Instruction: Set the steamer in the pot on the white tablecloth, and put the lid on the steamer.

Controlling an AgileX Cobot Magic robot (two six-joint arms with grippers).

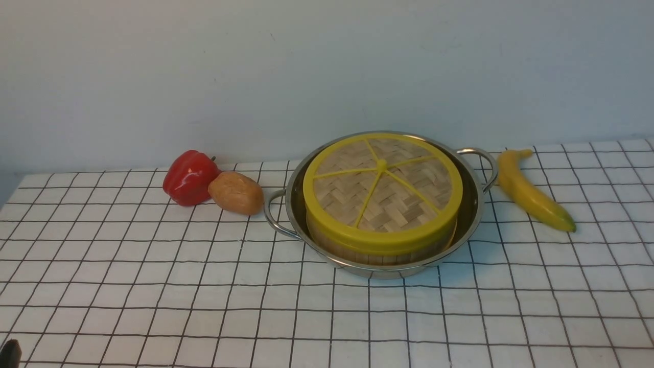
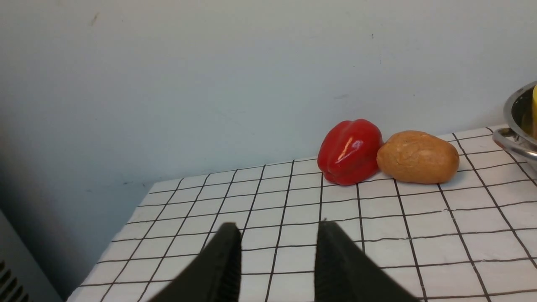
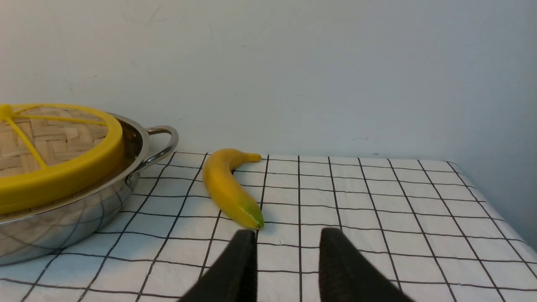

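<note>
Steamer (image 1: 317,236) sits in pot (image 1: 384,273), a bit right of ctr in the front view, w/ lid (image 1: 357,192) on top, on the white tablecloth (image 1: 179,286). Red pepper (image 1: 190,178) + potato (image 1: 236,193) touching, upper L; banana (image 1: 534,194) upper R. L gripper (image 2: 279,235) & R gripper (image 3: 289,241): both apart, nothing held.

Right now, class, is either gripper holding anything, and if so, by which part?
Nothing is held: the left gripper and the right gripper both stand open, with only cloth showing between their fingers.
</note>
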